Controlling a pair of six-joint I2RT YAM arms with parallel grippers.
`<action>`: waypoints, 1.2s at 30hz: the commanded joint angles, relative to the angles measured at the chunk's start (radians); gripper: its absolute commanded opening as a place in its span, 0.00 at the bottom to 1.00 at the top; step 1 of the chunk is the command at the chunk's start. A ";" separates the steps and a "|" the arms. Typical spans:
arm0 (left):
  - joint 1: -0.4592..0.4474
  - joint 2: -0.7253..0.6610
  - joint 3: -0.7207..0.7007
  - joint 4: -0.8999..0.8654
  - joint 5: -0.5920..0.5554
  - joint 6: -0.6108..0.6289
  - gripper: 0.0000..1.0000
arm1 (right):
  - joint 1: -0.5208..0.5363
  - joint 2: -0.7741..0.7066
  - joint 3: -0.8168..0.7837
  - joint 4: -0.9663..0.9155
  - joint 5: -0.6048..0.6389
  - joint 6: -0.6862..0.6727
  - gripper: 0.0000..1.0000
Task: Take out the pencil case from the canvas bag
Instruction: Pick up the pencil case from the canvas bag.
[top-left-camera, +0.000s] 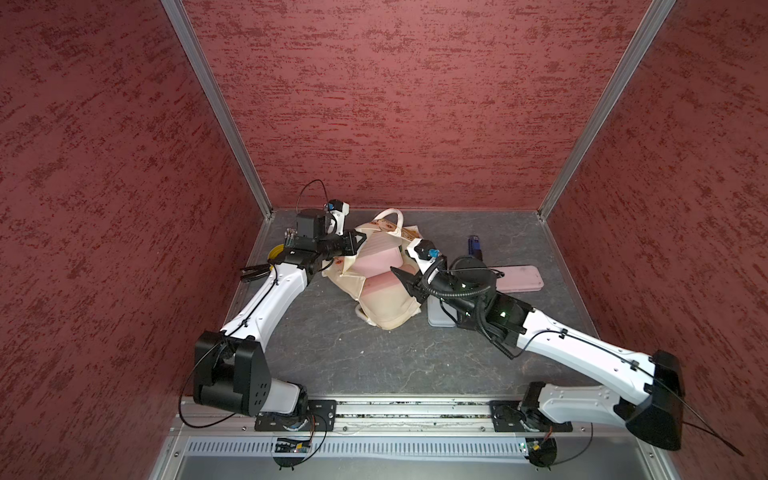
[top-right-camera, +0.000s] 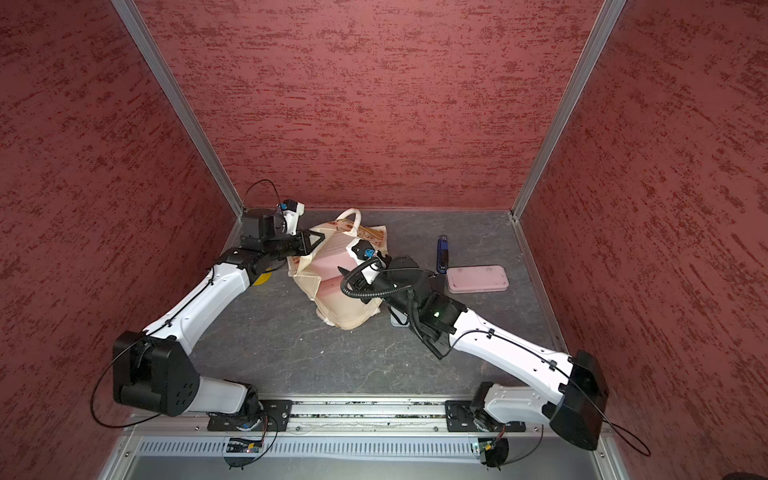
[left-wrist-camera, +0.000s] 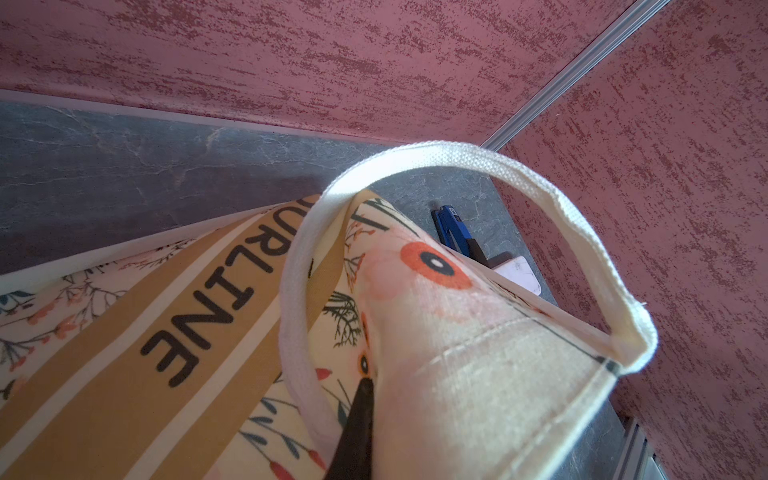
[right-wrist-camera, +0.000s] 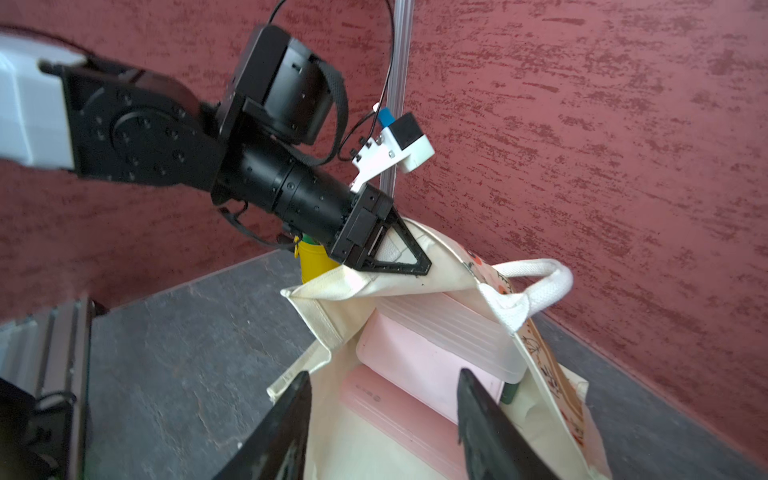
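Observation:
The cream canvas bag (top-left-camera: 386, 309) (top-right-camera: 349, 311) lies on its side mid-table with its mouth held open. My left gripper (top-left-camera: 357, 243) (right-wrist-camera: 417, 264) is shut on the bag's upper rim; in the left wrist view only one dark finger (left-wrist-camera: 357, 428) shows against the floral cloth (left-wrist-camera: 457, 374). Inside the bag a slim pink pencil case (right-wrist-camera: 399, 415) (top-left-camera: 384, 286) lies under a paler pink box (right-wrist-camera: 415, 353) with a clear lid. My right gripper (right-wrist-camera: 384, 374) (top-left-camera: 402, 277) stands open at the bag's mouth, its fingers on either side of the pencil case and not touching it.
Another flat pink case (top-left-camera: 521, 279) (top-right-camera: 478, 279) and a blue object (top-left-camera: 475, 245) (top-right-camera: 443, 253) lie on the table right of the bag. A yellow object (top-left-camera: 275, 251) sits behind the left arm. A pale flat item (top-left-camera: 438, 318) lies under the right wrist. Red walls enclose three sides.

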 joint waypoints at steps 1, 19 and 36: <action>0.009 0.006 -0.013 0.011 0.010 0.009 0.00 | 0.006 0.032 0.049 -0.160 -0.036 -0.261 0.58; 0.009 0.012 -0.006 0.006 0.032 0.004 0.00 | 0.027 0.429 0.185 -0.257 0.320 -0.483 0.61; 0.008 0.009 -0.003 0.007 0.050 -0.008 0.00 | 0.011 0.584 0.116 -0.073 0.304 -0.544 0.54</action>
